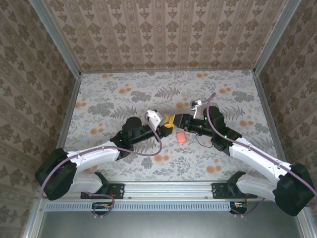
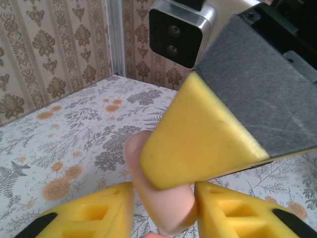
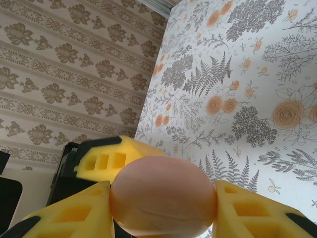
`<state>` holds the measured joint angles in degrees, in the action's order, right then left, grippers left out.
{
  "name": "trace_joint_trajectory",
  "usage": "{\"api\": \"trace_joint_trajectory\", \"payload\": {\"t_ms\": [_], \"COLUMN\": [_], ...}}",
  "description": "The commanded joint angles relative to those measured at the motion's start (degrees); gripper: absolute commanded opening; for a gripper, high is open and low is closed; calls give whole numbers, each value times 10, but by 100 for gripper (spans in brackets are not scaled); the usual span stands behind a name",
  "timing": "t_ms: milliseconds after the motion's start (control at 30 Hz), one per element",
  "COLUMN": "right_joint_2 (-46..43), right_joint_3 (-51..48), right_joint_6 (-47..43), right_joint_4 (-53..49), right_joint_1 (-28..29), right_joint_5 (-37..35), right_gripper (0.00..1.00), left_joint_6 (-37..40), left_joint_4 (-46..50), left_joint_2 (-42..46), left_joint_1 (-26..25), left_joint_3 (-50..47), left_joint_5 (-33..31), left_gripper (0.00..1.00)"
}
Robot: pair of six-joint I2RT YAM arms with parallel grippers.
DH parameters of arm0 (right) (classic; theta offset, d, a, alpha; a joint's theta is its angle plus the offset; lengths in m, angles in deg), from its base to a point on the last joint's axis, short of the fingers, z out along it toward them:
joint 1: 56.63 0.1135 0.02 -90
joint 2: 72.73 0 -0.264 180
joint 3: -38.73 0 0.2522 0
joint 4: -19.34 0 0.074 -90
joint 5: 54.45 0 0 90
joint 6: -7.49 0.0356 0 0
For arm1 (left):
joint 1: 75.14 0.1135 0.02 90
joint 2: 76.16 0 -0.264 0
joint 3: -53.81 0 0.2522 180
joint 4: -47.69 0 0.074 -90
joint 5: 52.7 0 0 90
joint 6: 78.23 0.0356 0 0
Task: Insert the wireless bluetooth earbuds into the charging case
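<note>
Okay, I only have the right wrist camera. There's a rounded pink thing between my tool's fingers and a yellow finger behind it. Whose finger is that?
Observer: That belongs to the left tool; from the top camera it meets the right tool tip to tip above the table.
Operator: Is it on my pink piece too?
Observer: In the left wrist view its fingers flank that same earbud, one each side; whether they press it I cannot tell.
Operator: Where's the charging case?
Observer: From the top, what looks like the charging case lies on the table just nearer the bases than the tools, with nothing holding it.
</note>
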<state>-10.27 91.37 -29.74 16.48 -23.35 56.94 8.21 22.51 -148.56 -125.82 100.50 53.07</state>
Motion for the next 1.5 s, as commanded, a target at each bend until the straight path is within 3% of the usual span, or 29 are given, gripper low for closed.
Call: {"api": "trace_joint_trajectory", "payload": {"t_ms": [0, 133, 200, 267, 367, 433, 567, 667, 833, 1000, 1267, 1467], "right_joint_2": [-8, -12, -23, -35, -57, -72, -87, -82, -46, 15, 66, 93], "right_joint_3": [-4, -4, -3, 4, 15, 20, 15, 25, 92, 151, 189, 204], "right_joint_6": [3, -14, -49, -87, -168, -231, -360, -515, -713, -782, -832, -852], "right_joint_4": [20, 14, -6, -28, -56, -73, -75, -108, -243, -305, -349, -370], "right_joint_1": [7, 8, 4, -10, -36, -65, -143, -176, -181, -179, -157, -143], "right_joint_5": [8, 4, -6, 0, 27, 68, 217, 334, 392, 444, 466, 485], "right_gripper": [42, 46, 60, 71, 76, 71, 68, 67, 64, 61, 60, 53], "left_joint_6": [-12, -37, -49, -55, -59, -67, -88, -93, -87, -83, -77, -78], "left_joint_4": [-17, 0, 12, 18, 22, 19, -7, -21, -14, -14, -24, -27], "left_joint_2": [-3, 2, 3, 7, 16, 21, 23, 21, 21, 18, 14, 13], "left_joint_1": [-2, 3, 12, 21, 36, 49, 81, 95, 99, 99, 98, 96], "left_joint_3": [21, 25, 29, 29, 27, 24, 15, 16, 30, 39, 47, 53], "left_joint_5": [3, 10, 37, 60, 94, 124, 203, 270, 332, 362, 373, 380], "left_gripper": [29, 21, 13, 11, 10, 10, 8, 8, 8, 8, 8, 7]}}
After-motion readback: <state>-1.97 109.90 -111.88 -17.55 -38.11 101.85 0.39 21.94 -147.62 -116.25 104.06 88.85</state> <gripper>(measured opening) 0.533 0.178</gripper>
